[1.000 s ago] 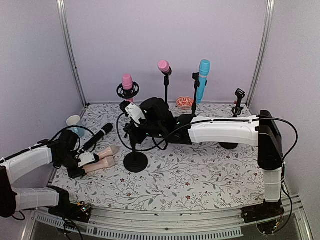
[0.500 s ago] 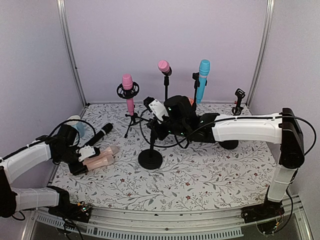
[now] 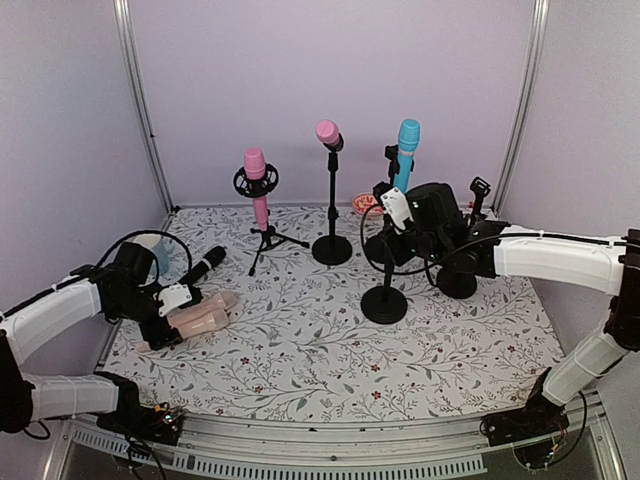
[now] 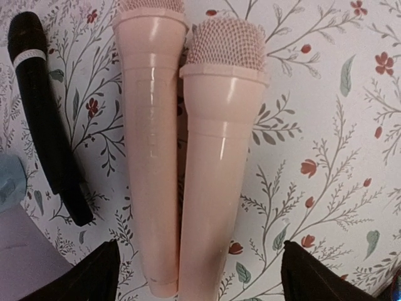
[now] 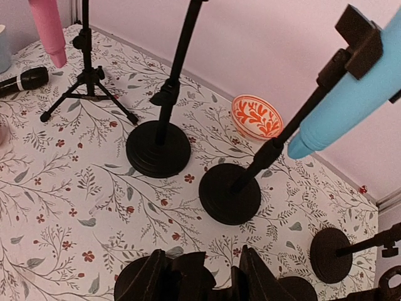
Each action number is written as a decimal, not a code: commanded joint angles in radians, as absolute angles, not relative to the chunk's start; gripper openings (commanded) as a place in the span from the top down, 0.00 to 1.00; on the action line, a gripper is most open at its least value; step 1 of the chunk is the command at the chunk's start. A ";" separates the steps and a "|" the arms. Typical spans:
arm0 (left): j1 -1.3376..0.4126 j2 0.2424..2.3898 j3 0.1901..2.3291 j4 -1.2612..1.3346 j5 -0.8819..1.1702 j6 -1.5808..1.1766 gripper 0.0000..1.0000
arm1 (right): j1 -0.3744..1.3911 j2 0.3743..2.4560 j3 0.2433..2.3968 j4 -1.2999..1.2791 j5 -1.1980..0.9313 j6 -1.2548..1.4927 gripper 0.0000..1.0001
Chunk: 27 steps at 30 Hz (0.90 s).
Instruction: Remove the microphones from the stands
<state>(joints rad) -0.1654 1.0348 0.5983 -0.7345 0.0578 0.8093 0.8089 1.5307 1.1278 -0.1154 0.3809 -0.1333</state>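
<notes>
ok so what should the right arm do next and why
Probably set the empty stand down, then open the right end effector and release it: it is still being carried to the right, apart from the other stands, and it holds no microphone. The blue microphone, clipped in the stand behind, seems the likely next target.

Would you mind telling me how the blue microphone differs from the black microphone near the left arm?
The blue microphone is bright blue and held nearly upright in a stand's clip at the back; the black microphone lies flat on the table, in no stand. Both are handheld-style microphones.
</notes>
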 commanded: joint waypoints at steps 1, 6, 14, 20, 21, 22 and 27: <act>-0.166 1.065 0.661 -0.724 0.127 0.783 0.08 | 0.754 1.447 1.089 -0.151 0.448 -0.151 0.80; -0.167 1.105 0.710 -0.726 0.166 0.764 0.08 | 0.709 1.396 1.057 -0.193 0.477 -0.153 0.80; -0.167 1.140 0.778 -0.730 0.201 0.746 0.07 | 0.656 1.348 1.028 -0.255 0.457 -0.131 0.80; -0.168 1.156 0.797 -0.730 0.223 0.737 0.07 | 0.598 1.347 1.035 -0.309 0.473 -0.132 0.80; -0.168 1.158 0.799 -0.731 0.225 0.737 0.07 | 0.583 1.348 1.038 -0.316 0.476 -0.133 0.80; -0.169 1.161 0.802 -0.734 0.225 0.736 0.07 | 0.568 1.348 1.040 -0.321 0.479 -0.136 0.80; -0.170 1.163 0.807 -0.736 0.224 0.730 0.07 | 0.512 1.376 1.058 -0.334 0.523 -0.164 0.80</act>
